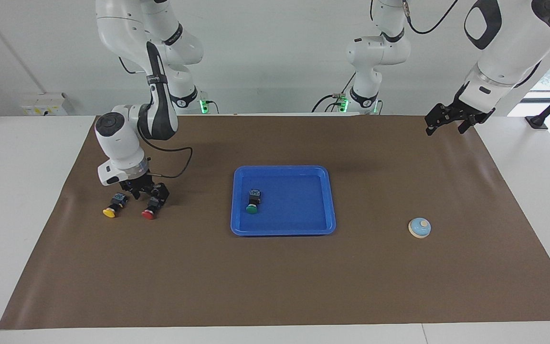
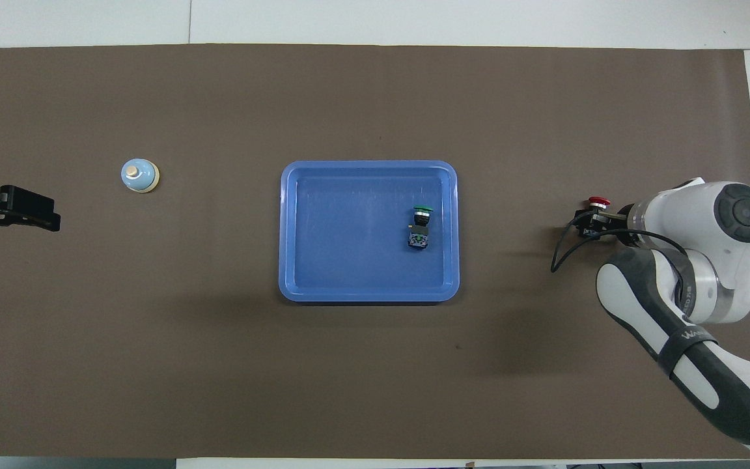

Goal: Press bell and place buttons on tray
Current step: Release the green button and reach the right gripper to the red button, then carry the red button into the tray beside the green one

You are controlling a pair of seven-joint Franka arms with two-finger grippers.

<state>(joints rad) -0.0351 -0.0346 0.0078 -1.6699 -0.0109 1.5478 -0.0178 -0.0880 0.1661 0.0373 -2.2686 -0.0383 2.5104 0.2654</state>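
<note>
Reaching down at the right arm's end of the table, the right gripper (image 1: 148, 195) stands low on the red button (image 1: 149, 213); its fingers seem set around the black body, but I cannot tell if they already clamp it. The yellow button (image 1: 110, 211) lies just beside, apart from the fingers, farther from the tray (image 1: 323, 200). The green button (image 1: 252, 207) lies on its side in the tray, so one of three is placed. The left gripper (image 1: 449, 120) waits in the air with fingers apart, well away from the tray. The bell (image 1: 419, 227) stands upright toward the left arm's end.

In the overhead view the right arm covers the yellow button; only the red cap (image 2: 598, 201) shows. The bell (image 2: 138, 175) stands near the left gripper (image 2: 49, 218), probably kept there for pressing.
</note>
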